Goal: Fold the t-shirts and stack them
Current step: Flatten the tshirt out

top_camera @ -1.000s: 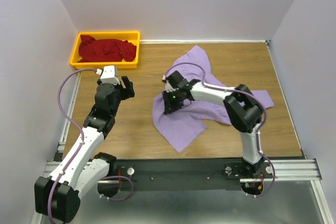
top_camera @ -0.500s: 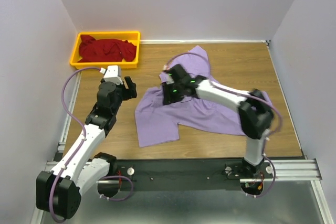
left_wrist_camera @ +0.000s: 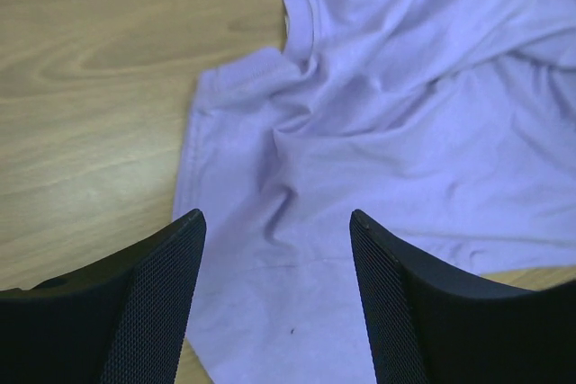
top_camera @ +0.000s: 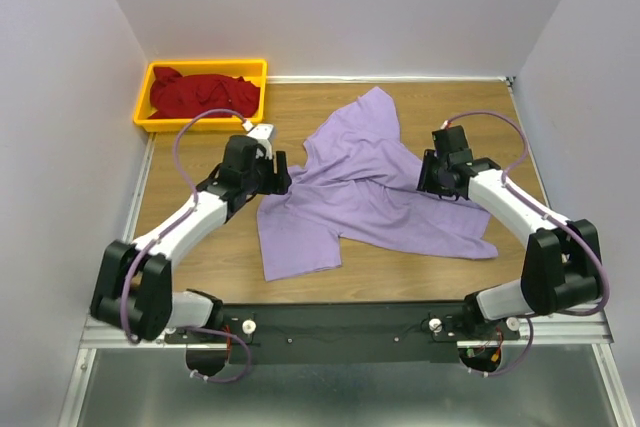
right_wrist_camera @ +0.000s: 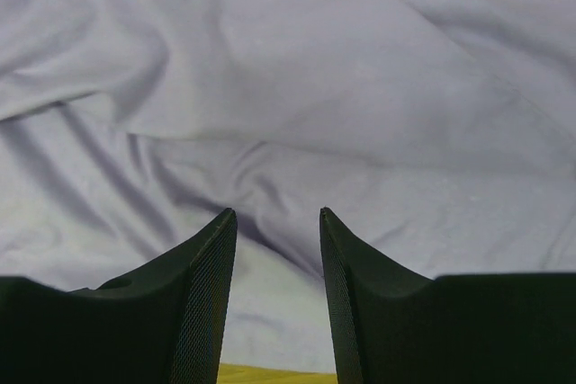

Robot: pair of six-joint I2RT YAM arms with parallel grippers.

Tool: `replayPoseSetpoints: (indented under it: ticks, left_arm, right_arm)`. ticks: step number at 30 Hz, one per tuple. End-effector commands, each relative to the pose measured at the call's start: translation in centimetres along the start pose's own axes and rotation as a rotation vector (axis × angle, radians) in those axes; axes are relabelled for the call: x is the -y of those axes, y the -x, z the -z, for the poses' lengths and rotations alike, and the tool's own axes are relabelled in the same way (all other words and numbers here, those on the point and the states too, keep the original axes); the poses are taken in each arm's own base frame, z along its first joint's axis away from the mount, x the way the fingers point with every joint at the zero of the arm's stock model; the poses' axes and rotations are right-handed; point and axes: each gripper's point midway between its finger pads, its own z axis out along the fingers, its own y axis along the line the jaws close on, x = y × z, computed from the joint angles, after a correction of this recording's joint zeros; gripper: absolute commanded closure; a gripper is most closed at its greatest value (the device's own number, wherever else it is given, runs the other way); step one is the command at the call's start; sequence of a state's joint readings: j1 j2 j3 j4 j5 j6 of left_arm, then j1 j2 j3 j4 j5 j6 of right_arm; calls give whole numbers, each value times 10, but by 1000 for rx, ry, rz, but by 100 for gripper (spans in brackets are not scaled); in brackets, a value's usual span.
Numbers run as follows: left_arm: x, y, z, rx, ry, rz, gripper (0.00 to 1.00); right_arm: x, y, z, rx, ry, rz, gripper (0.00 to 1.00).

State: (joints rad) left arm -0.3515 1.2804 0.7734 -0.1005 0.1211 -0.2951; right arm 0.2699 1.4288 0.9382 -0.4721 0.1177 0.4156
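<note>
A lavender t-shirt (top_camera: 370, 187) lies spread and wrinkled on the wooden table, one part reaching toward the far side and another toward the front left. My left gripper (top_camera: 283, 175) is open and empty over the shirt's left edge; its wrist view shows the shirt (left_wrist_camera: 378, 132) and its collar below the jaws. My right gripper (top_camera: 430, 175) is open and empty over the shirt's right part, which fills its wrist view (right_wrist_camera: 270, 87). A red t-shirt (top_camera: 203, 93) lies bunched in the yellow bin (top_camera: 145, 105).
The yellow bin stands at the far left corner of the table. Pale walls close in the table on the left, back and right. A black rail (top_camera: 340, 319) with the arm bases runs along the near edge.
The right gripper let go of the shirt and swung from its middle to its right side. The left arm reached right to the shirt's left edge. The shirt now lies more spread out.
</note>
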Motion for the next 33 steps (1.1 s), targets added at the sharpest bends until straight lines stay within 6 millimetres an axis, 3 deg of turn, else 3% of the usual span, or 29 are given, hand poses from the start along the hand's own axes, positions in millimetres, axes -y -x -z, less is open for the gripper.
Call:
replayPoseSetpoints:
  ticks: [1, 7, 12, 15, 18, 22, 25, 33]
  left_arm:
    - [5, -46, -15, -212, -42, -24, 28]
    - [-4, -74, -26, -299, -21, -19, 29]
    - [-12, -79, -27, -305, 20, -26, 29]
    - [-19, -86, -26, -321, 53, -24, 29]
    - [-17, -84, -26, -314, 43, -25, 29]
    - [-15, -82, -26, -305, 34, -20, 29]
    - [-15, -84, -27, -310, 30, -15, 29]
    - [-14, -86, -28, -316, 25, -13, 29]
  right_arm:
    - [33, 9, -5, 39, -141, -33, 51]
    - [75, 20, -13, 73, -212, -229, 50]
    - [109, 32, -14, 118, -228, -381, 50]
    - [121, 26, -18, 119, -226, -501, 50]
    - [149, 15, -18, 123, -269, -648, 50]
    - [173, 2, -17, 135, -298, -792, 50]
    - [183, -6, -17, 144, -306, -869, 50]
    - [186, -21, -29, 119, -277, -990, 51]
